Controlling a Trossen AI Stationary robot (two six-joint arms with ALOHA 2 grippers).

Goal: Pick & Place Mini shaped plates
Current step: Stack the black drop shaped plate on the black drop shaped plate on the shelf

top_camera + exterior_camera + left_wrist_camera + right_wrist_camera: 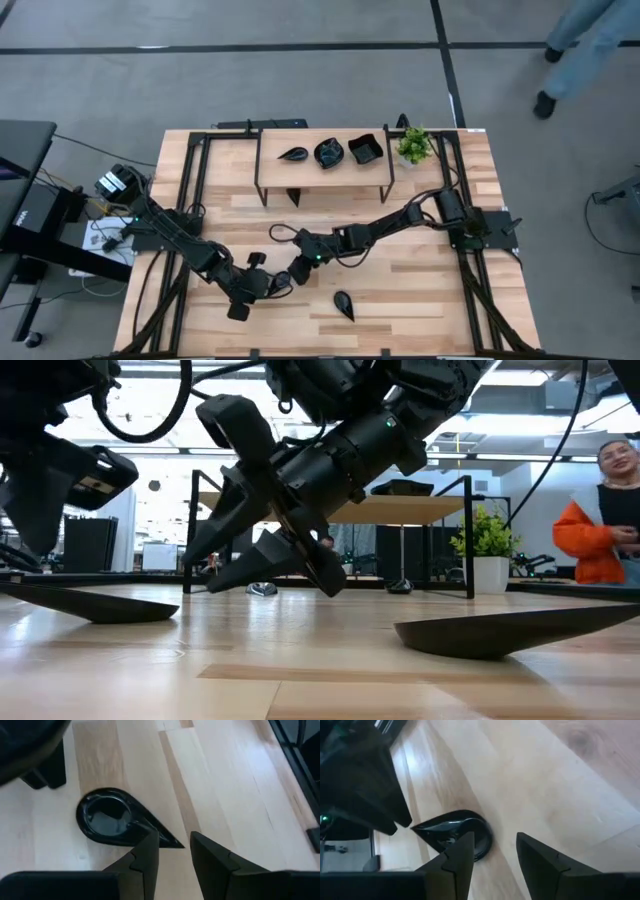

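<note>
- Three plates are seen on the shelf [320, 170] at the table's far side: a leaf plate [293, 154], a round plate [328, 153] and a square plate [365, 150]. A plant [413, 145] stands beside them.
- Another teardrop plate [344, 304] lies alone on the table [420, 290] near its front edge, well apart from both arms.
- The left gripper [262, 283] and right gripper [297, 270] are brought close together over the table's middle front, around a teardrop plate [112, 819] that lies flat on the wood.
- The left gripper's fingers [145, 857] stand apart, one over the plate's pointed end; nothing is held between them.
- The right gripper's fingers [457, 857] are likewise parted and empty, with the plate [455, 834] just beyond their tips.
- The step in hand is judged to be the pick of this plate; whether it is touched by either gripper cannot be told.
- Next, one rim would need to be straddled by a single gripper and closed on, while the other arm is kept clear, since the two are crowded.
- The glossy, shallow rim may slip; a firm, low grip is called for before any lift toward the shelf.
</note>
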